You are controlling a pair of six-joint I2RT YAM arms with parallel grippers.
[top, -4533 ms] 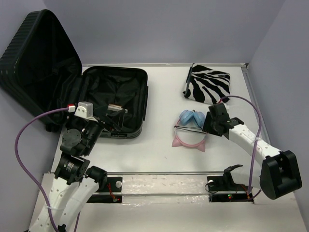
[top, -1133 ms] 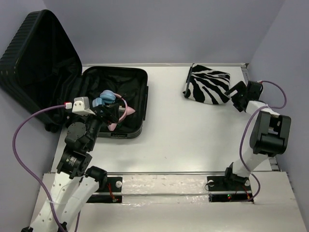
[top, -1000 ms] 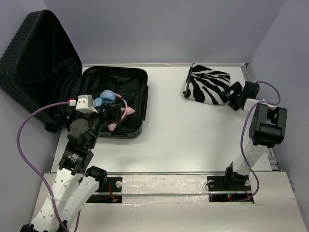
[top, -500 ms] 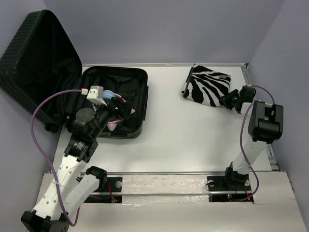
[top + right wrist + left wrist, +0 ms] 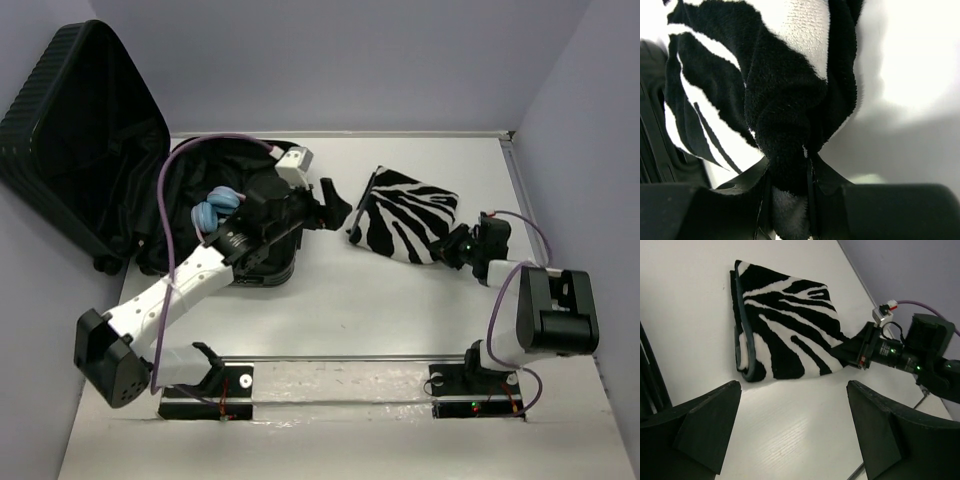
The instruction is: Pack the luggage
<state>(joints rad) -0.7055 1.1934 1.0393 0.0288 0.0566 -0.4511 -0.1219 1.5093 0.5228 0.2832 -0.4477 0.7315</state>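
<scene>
- top external: where does packing stand?
- large black ribbed hard-shell luggage (image 5: 70, 120) lies open at the far left of the white worktop (image 5: 400, 310), blue headphones (image 5: 218, 205) inside. right jaws pinch a corner of the zebra-striped black-and-white plush pouch (image 5: 405, 212), out on the worktop.
- and the left jaws?
- spread wide, empty, hovering high above the worktop, still well away from the pouch's other edge. next, i'd judge, they need to close on that edge and carry it into the luggage.

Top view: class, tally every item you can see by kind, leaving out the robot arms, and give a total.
black suitcase: 1
zebra-striped pouch: 1
blue headset: 1
Total: 3
</scene>
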